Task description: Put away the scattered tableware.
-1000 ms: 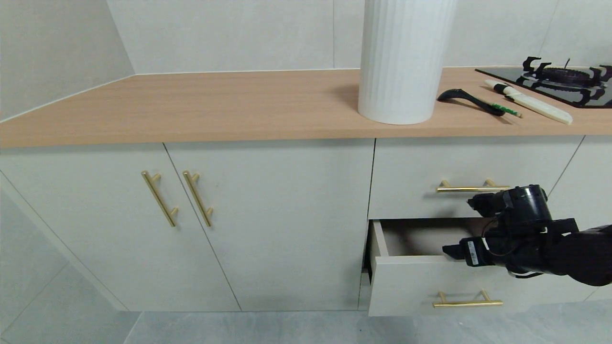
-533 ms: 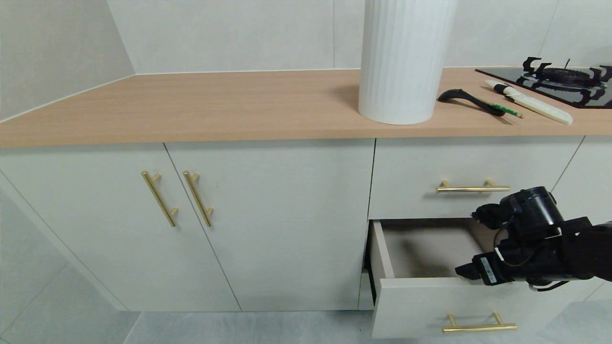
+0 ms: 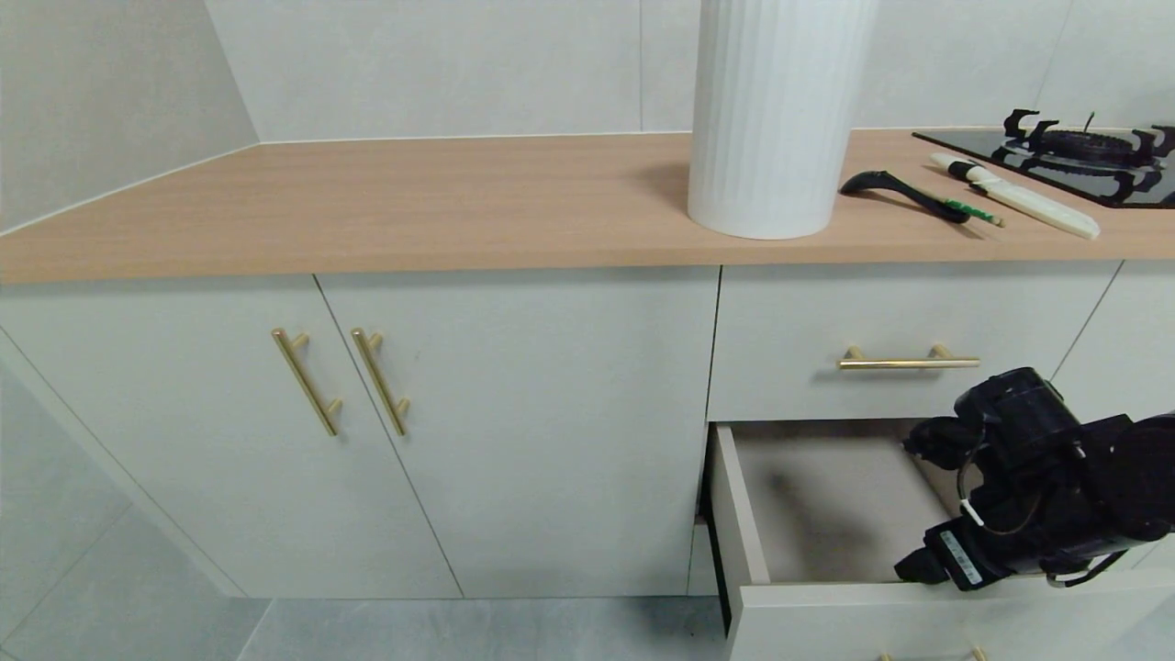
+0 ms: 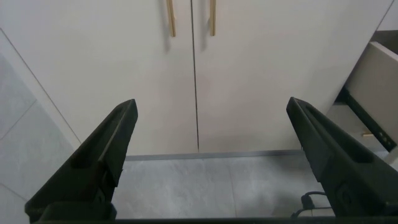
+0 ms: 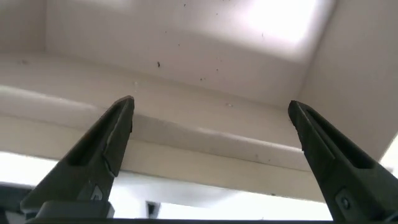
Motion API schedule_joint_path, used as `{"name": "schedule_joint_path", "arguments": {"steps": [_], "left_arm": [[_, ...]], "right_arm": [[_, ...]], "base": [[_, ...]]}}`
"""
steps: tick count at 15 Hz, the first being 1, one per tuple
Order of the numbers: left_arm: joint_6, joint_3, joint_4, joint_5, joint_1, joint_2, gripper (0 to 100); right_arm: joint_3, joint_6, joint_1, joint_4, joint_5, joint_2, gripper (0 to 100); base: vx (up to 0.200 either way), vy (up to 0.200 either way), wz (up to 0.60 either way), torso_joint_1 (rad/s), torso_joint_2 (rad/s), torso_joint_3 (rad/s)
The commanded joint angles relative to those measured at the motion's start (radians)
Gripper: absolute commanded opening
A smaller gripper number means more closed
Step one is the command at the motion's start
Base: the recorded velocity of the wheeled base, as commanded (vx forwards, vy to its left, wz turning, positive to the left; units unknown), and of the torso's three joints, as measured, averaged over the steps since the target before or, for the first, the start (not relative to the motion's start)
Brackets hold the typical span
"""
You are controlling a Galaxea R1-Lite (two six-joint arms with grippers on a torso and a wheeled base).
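Head view: three utensils lay on the bench [image 3: 367,202] by the stove [image 3: 1083,151], well apart from the drawer below: one black ladle [image 3: 895,191], one thin green-banded stick [image 3: 975,214], one white knife [image 3: 1023,200]. One tall white ribbed cylinder [image 3: 776,119] stood beside them. The lower drawer [image 3: 739,514] stood pulled out, with the right gripper [image 3: 936,565] at its front edge.

Right wrist view: fingers [image 5: 112,143] spread wide, empty, over the drawer floor.

Left wrist view: left gripper [image 4: 211,106] equally spread, holding nothing, facing two cabinet doors [image 4: 249,74] with two gold handles [image 4: 170,17].

You face a wood-grain countertop [image 3: 413,202] on pale cabinets [image 3: 514,422] with brass bar handles [image 3: 306,382]; grey tiled wall [image 3: 441,64], grey tiled floor [image 3: 110,597].
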Motion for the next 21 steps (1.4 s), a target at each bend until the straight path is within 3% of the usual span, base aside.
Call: {"name": "schedule_joint_path", "arguments": {"steps": [1,13,21], "left_arm": [[0.000,0.000,0.000,0.000,0.000,0.001,100],[0.000,0.000,0.000,-0.001,0.000,0.001,100],[0.000,0.000,0.000,-0.001,0.000,0.001,100]], "right_arm": [[0.001,-0.007,0.002,0.026,-0.001,-0.017,100],[-0.007,-0.073,0.068,0.319,-0.003,-0.044,100],[-0.002,-0.091,0.108,0.419,-0.012,-0.044,100]], "base": [[0.000,0.000,0.00,0.000,0.00,0.000],[0.000,0.000,0.00,0.000,0.00,0.000],[0.000,0.000,0.00,0.000,0.00,0.000]]}}
